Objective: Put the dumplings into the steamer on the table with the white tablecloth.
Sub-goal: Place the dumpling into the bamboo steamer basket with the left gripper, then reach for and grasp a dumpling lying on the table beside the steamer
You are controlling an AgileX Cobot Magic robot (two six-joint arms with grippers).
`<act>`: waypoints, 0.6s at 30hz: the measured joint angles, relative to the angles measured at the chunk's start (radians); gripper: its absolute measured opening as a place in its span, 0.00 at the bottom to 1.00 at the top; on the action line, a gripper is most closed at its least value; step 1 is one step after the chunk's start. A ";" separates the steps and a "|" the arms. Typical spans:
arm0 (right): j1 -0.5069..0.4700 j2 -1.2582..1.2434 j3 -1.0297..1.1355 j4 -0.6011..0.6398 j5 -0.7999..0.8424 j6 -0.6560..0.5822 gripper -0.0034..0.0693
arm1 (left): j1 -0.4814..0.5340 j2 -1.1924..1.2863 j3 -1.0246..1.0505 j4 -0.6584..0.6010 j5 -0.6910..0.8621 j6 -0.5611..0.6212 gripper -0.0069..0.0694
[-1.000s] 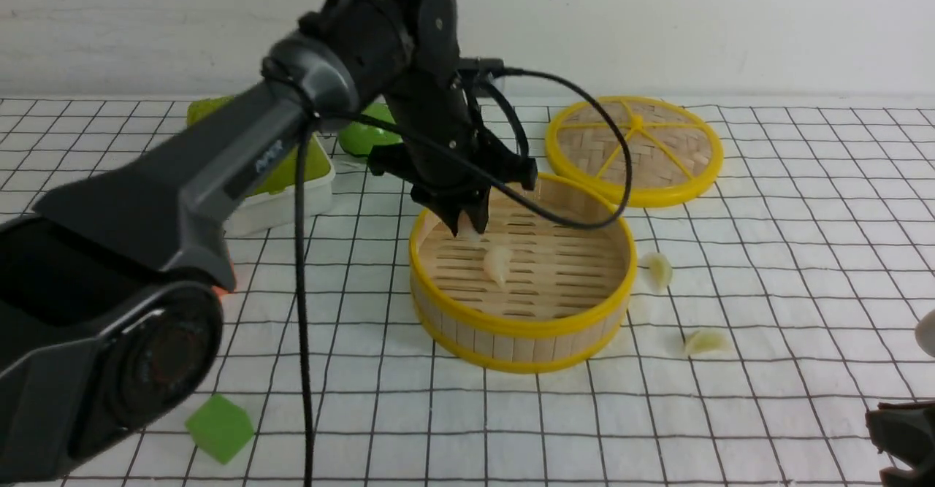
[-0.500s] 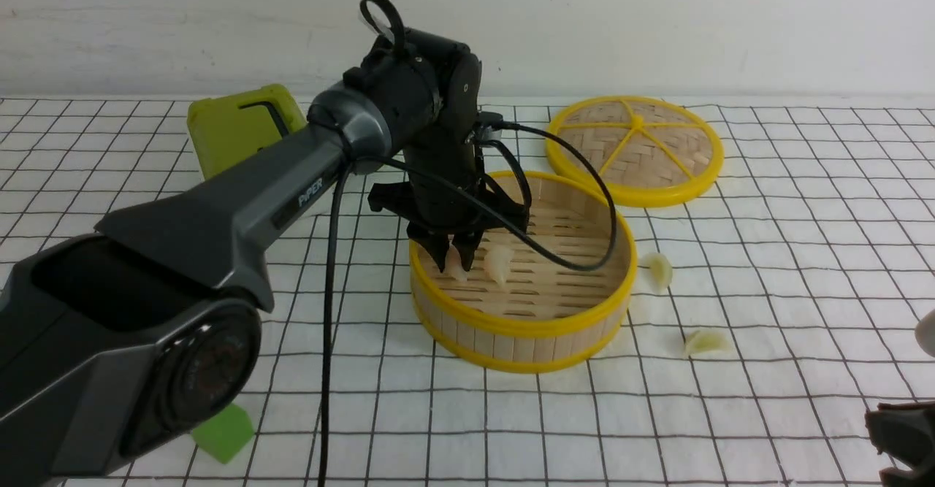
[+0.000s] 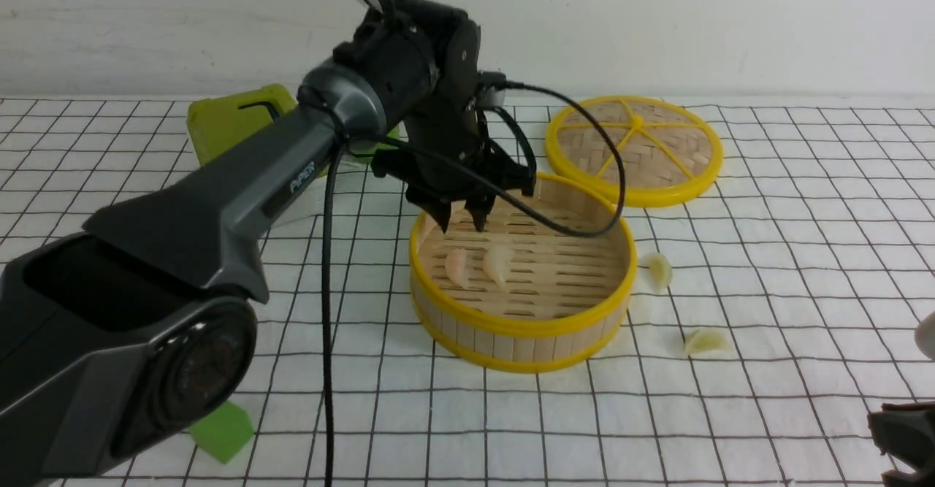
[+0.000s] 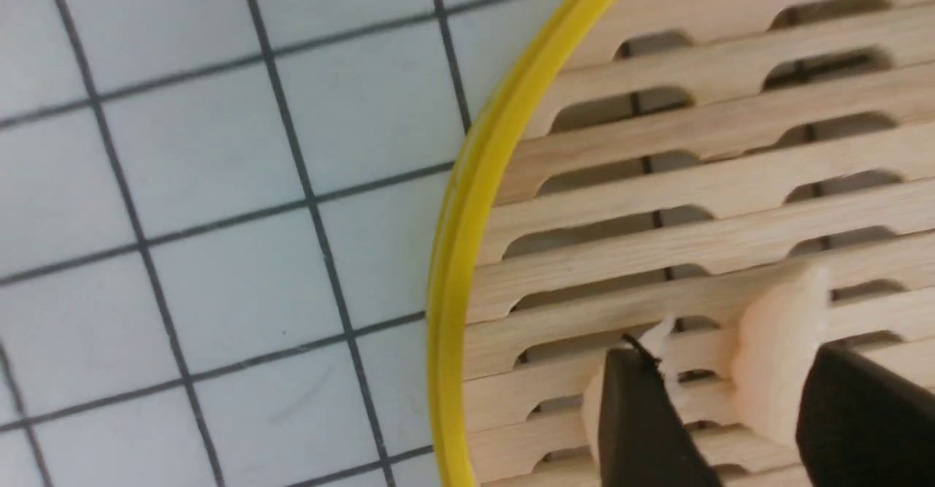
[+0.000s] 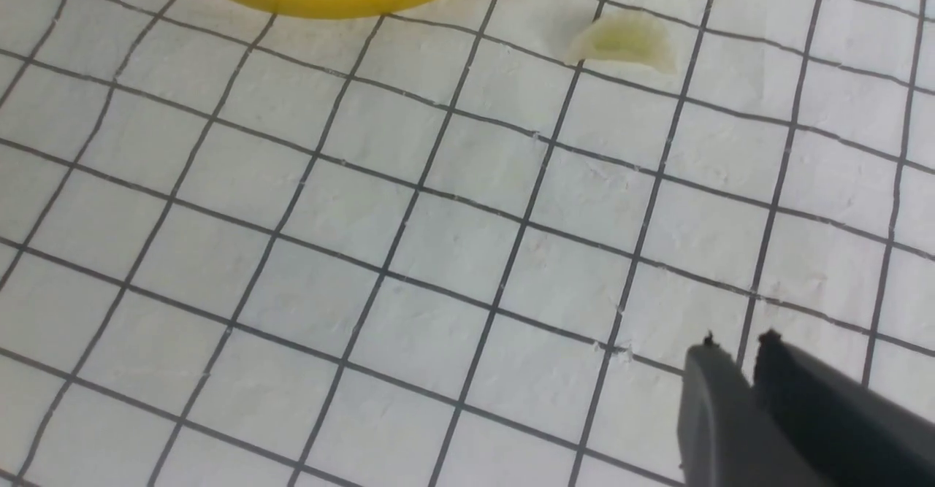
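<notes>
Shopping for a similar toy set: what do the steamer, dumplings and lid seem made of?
Steamer: matte pale wood or bamboo, by its grain and slotted slats; glossy yellow rims, likely plastic. Dumplings: translucent and waxy, probably soft plastic or rubber. Lid: woven bamboo-like strips, with glossy yellow rim and spokes that look plastic.

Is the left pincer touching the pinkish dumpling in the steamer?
Apart. The front view shows the left pincer open above the pinkish dumpling, with bare steamer slats between them.
</notes>
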 joint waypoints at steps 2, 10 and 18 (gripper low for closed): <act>0.000 0.000 0.000 0.001 0.002 0.016 0.16 | 0.000 -0.036 -0.007 -0.007 0.000 0.023 0.43; 0.000 0.008 -0.003 0.004 0.095 0.094 0.26 | 0.001 -0.436 -0.010 -0.083 0.001 0.099 0.15; 0.001 0.310 -0.219 0.046 0.101 0.144 0.41 | 0.001 -0.853 0.329 -0.076 0.001 0.110 0.08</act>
